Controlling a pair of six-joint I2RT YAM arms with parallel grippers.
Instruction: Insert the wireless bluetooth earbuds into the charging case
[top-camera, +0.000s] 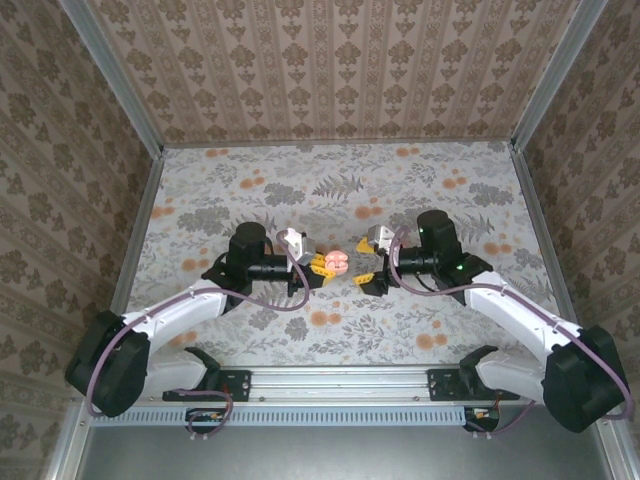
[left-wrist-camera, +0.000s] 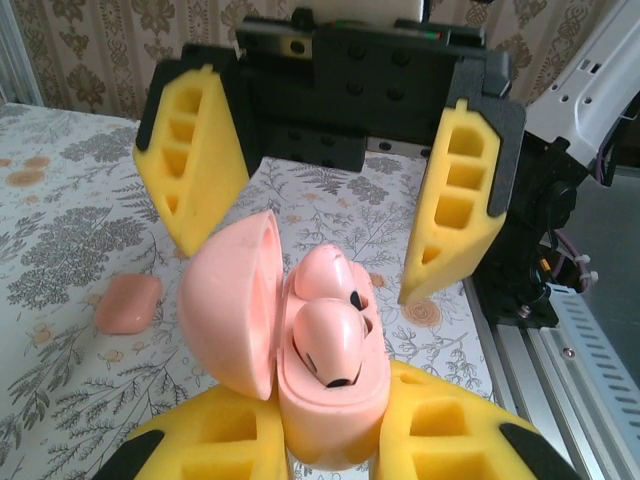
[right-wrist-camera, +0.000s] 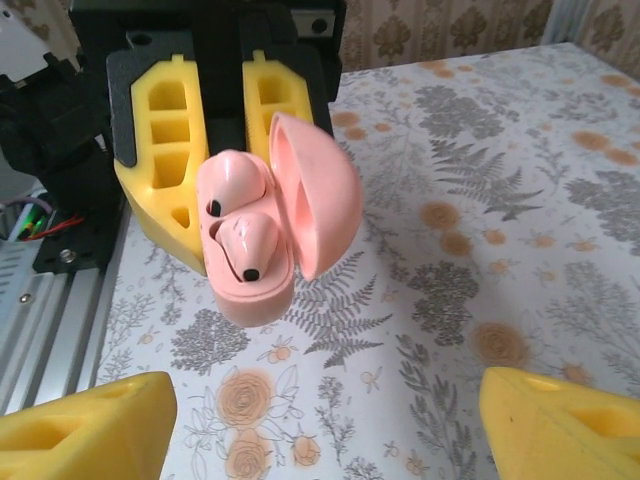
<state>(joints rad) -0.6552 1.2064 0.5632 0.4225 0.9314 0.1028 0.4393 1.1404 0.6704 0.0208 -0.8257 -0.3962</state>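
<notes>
Left wrist: left gripper (left-wrist-camera: 328, 430) clamps the open case (left-wrist-camera: 232, 310), both earbuds (left-wrist-camera: 328, 340) inside. The right gripper (right-wrist-camera: 320, 425) stands wide nearby.

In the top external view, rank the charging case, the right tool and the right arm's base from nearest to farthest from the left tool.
1. charging case: at centre, clamped in the left tool.
2. right tool: just right of the case, open, facing it.
3. right arm's base: near edge, right side.
</notes>
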